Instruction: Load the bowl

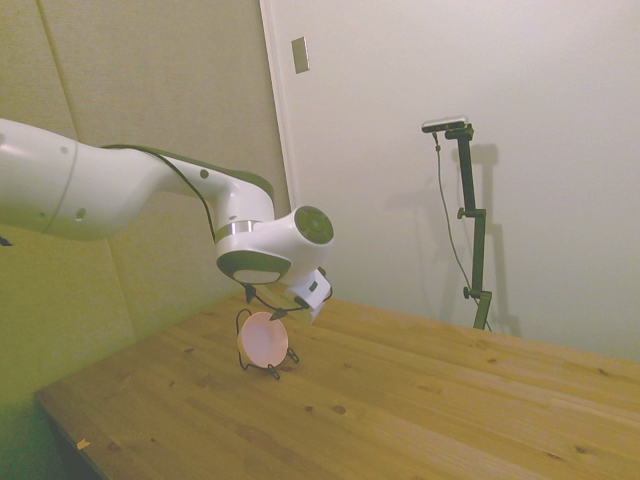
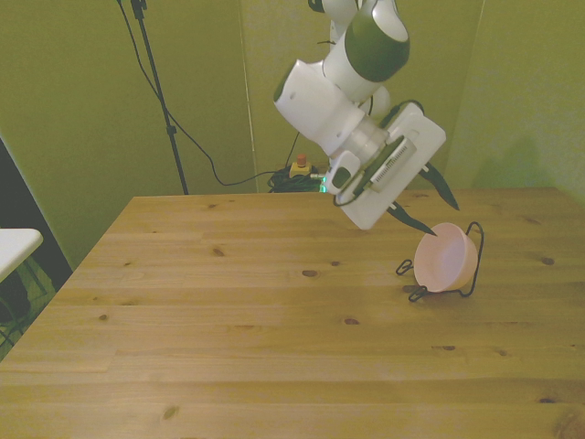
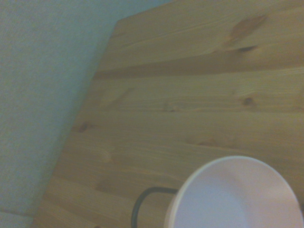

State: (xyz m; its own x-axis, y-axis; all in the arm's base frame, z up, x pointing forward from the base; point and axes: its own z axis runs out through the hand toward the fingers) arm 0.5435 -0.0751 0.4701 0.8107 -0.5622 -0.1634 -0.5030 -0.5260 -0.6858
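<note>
The wooden desk (image 2: 274, 320) carries a small black wire rack (image 2: 472, 265) near the front view's right edge. The white arm (image 1: 120, 190) slants down toward it. The pink bowl (image 2: 445, 257) stands on its side in the rack, its hollow showing in the front view and in the side view. The end effector (image 2: 423, 208) hangs just above the bowl's rim with its dark fingers (image 2: 446, 190) spread apart, gripping nothing. The wrist view shows mostly the desk and the wall, with the bowl's rim (image 3: 237, 190) and a loop of wire.
</note>
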